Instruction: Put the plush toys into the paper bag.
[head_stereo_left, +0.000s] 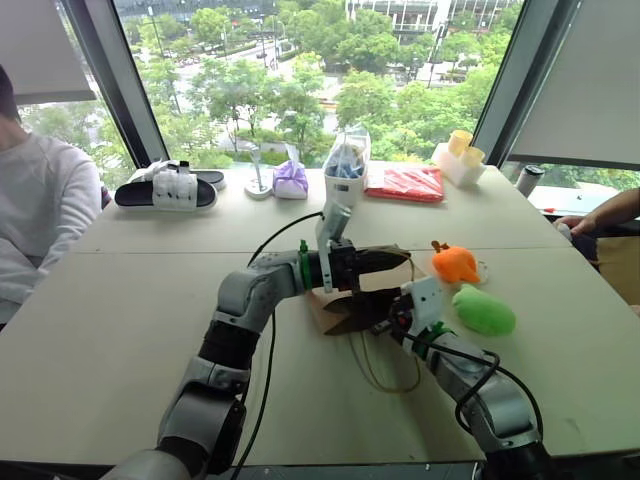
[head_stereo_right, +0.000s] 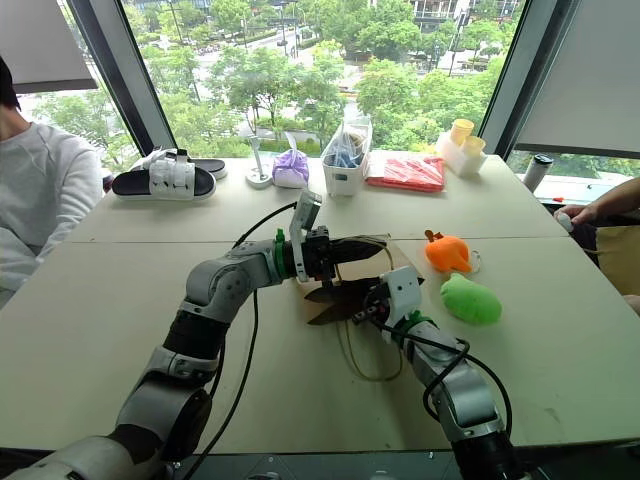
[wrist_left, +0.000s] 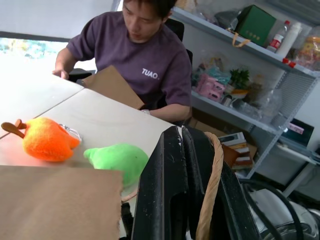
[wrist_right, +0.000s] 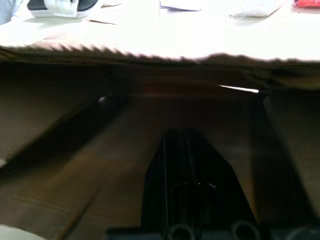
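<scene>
Table-wise: left gripper (head_stereo_left: 385, 262) pinched on paper bag (head_stereo_left: 345, 305) cord handle, right gripper (head_stereo_right: 335, 312) shut empty inside bag mouth, plush toys (head_stereo_left: 470, 290) just right, nearer right arm.

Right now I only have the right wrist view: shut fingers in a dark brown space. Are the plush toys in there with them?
Observer: No. The orange toy and the green toy both lie on the table, outside the paper bag, on the robot's right of it.
Operator: And what is the left arm doing?
Observer: The left gripper is at the bag's upper edge with its fingers shut. The tan cord handle runs along them; I cannot tell whether it is pinched.
</scene>
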